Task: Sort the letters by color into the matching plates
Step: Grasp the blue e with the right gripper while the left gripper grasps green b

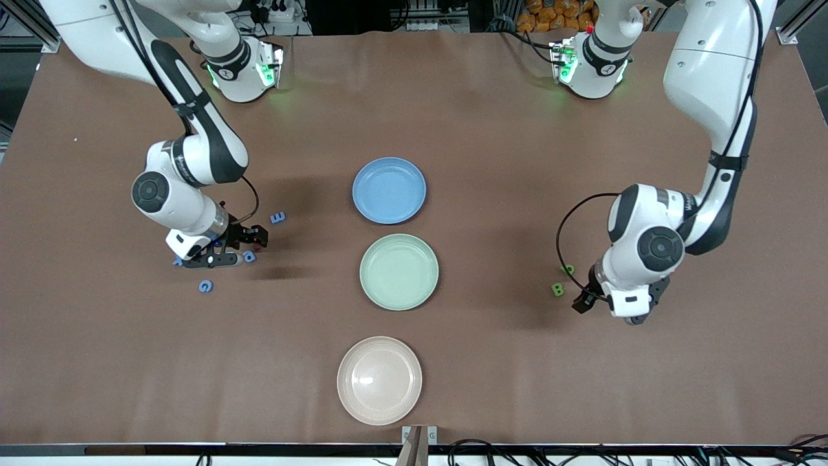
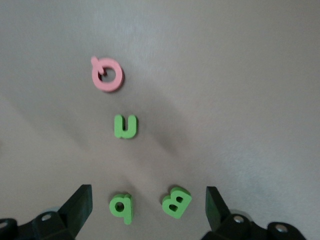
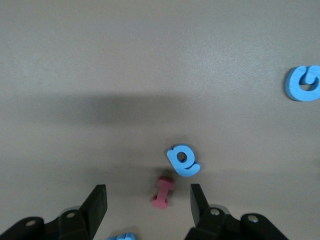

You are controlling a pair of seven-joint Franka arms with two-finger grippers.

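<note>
Plates, the round mid-blue plastic plate (image 1: 389,190) and pale mint-green one (image 1: 398,271), are left empty; nothing sorted. Right gripper (image 3: 148,205) is seen part-open over a small red foam letter (image 3: 163,192), probably; left gripper (image 2: 148,206) is spread wide.

Three plates lie in a row down the middle of the brown table (image 1: 479,388). The mid-blue round rimmed plate (image 1: 389,190) is farthest from the front camera, the pale green round rimmed plate (image 1: 398,271) is between, and the cream round rimmed plate (image 1: 379,380) is nearest.

Toward the right arm's end, the right gripper (image 3: 147,192) hangs over a small red toy letter I (image 3: 163,192). A blue rounded toy letter (image 3: 182,160) lies just beside the I. A blue toy letter E (image 1: 277,217) lies farther from the front camera, and a blue toy letter G (image 1: 206,285) lies nearer.

Toward the left arm's end, the left gripper (image 2: 148,194) hangs over a green toy letter p (image 2: 121,206) and a green toy letter B (image 2: 177,202), which lie side by side. A green toy letter u (image 2: 125,126) lies between that pair and a pink toy letter Q (image 2: 106,75).
</note>
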